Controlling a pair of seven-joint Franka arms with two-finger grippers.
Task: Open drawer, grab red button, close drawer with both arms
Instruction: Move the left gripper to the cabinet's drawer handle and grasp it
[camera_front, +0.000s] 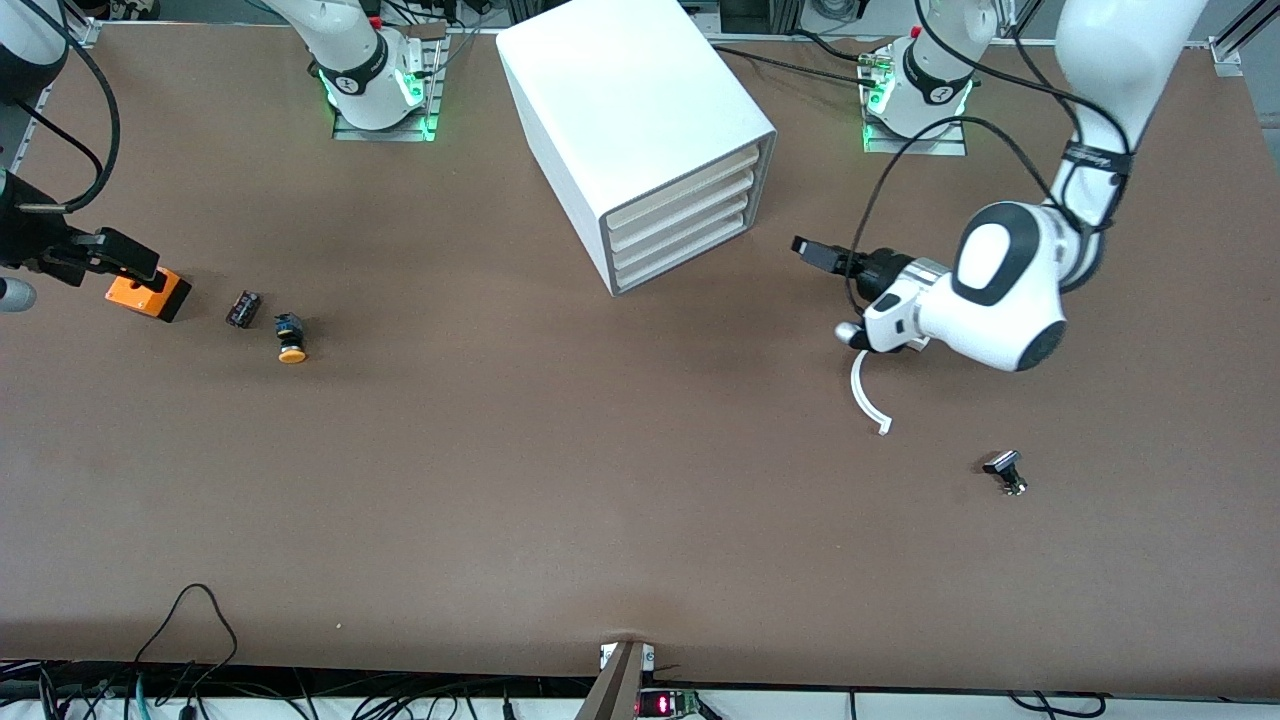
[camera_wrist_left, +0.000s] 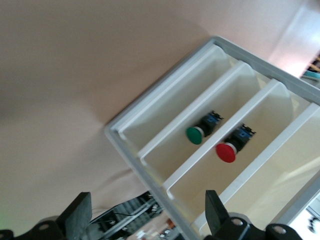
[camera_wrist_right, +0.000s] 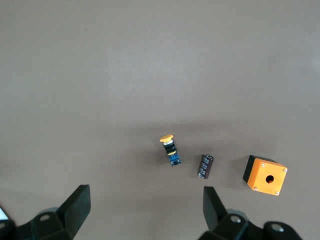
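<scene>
The white cabinet (camera_front: 640, 110) stands near the arms' bases, its four cream drawer fronts (camera_front: 690, 215) flush. In the left wrist view I look into the drawers (camera_wrist_left: 165, 145). The red-capped button (camera_wrist_left: 226, 152) lies in one middle drawer, and a green-capped one (camera_wrist_left: 195, 135) lies in the drawer beside it. My left gripper (camera_front: 815, 255) (camera_wrist_left: 147, 217) hangs open in front of the drawer fronts, a gap away, holding nothing. My right gripper (camera_front: 120, 258) (camera_wrist_right: 145, 210) hangs open over the table at the right arm's end, above the orange box (camera_front: 150, 293).
Beside the orange box (camera_wrist_right: 265, 174) lie a dark cylinder (camera_front: 243, 308) (camera_wrist_right: 205, 165) and an orange-capped button (camera_front: 291, 338) (camera_wrist_right: 170, 149). A white curved strip (camera_front: 868, 398) and a small black part (camera_front: 1006, 472) lie at the left arm's end, nearer the camera.
</scene>
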